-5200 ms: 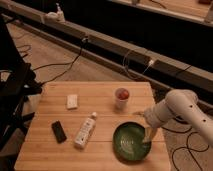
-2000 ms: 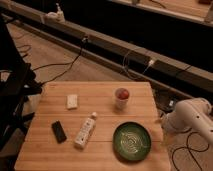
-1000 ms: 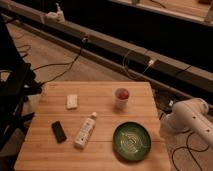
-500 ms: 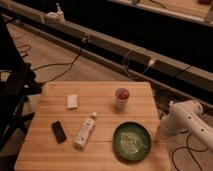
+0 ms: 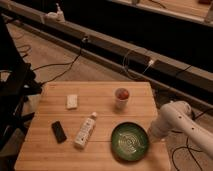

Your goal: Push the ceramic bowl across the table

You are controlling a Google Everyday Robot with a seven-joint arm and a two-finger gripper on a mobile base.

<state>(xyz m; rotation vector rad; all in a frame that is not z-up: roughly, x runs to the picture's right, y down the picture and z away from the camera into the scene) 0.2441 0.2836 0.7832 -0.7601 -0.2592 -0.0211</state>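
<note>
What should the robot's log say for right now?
ceramic bowl: on table | end effector: beside bowl's right rim | contact: unclear

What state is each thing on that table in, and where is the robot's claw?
ceramic bowl: upright, empty.
white cup: upright, something red inside.
white bottle: lying on its side.
black rectangular object: lying flat.
white block: lying flat.
claw: low at the bowl's right rim, contact unclear.
</note>
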